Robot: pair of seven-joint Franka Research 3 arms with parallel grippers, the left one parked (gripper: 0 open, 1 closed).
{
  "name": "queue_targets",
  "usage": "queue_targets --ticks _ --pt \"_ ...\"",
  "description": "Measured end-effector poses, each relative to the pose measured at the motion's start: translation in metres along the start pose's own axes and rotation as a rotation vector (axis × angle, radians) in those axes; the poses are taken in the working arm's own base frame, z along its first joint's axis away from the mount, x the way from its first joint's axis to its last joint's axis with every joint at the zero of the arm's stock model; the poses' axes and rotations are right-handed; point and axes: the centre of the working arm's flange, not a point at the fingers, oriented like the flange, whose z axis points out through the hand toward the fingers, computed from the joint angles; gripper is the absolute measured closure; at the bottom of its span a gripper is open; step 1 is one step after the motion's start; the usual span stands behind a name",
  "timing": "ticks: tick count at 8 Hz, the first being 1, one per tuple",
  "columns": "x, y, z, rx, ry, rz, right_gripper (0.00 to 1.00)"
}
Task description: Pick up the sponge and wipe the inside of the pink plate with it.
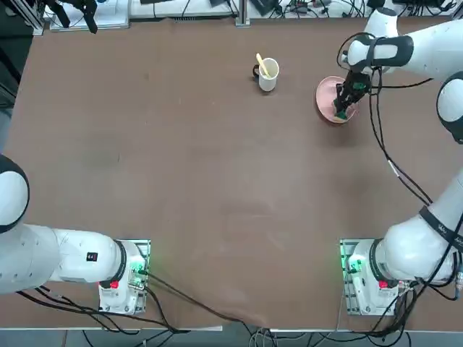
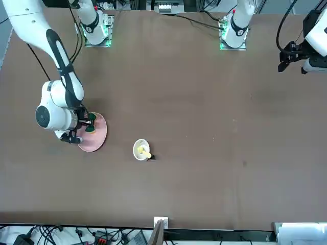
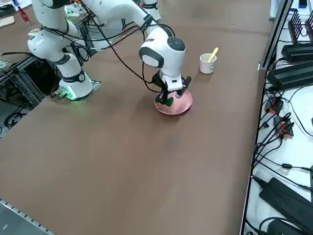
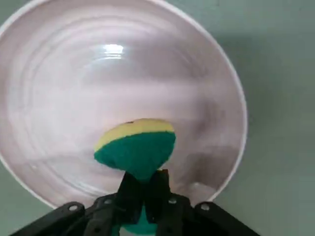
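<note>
The pink plate (image 1: 327,94) lies at the far right of the table, right of the white mug. My right gripper (image 1: 341,108) hangs over the plate's near part, shut on the sponge (image 1: 340,114). In the right wrist view the sponge (image 4: 135,147) is pinched between the fingers (image 4: 129,189), green side towards the camera and yellow foam towards the plate (image 4: 69,83), pressed into its inside. The front view shows the plate (image 2: 97,137) partly under the gripper (image 2: 88,124). From the right side, the sponge (image 3: 169,102) sits inside the plate (image 3: 181,105).
A white mug (image 1: 268,74) with a yellow utensil in it stands left of the plate, about a plate's width away. Black cables hang from my right arm near the plate. The table's far edge lies just beyond the plate.
</note>
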Motion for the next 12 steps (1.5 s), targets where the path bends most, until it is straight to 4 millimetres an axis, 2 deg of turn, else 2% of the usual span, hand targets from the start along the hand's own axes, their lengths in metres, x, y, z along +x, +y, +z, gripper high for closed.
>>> queue_targets --ticks 5,9,10,12 --pt "0.011 0.010 0.000 -0.046 0.049 -0.026 0.93" --pt "0.035 0.011 -0.008 -0.037 0.094 -0.002 0.93" --pt "0.041 0.009 -0.009 -0.034 0.103 0.016 0.93" --pt "0.049 -0.010 -0.012 -0.032 0.124 0.073 0.93"
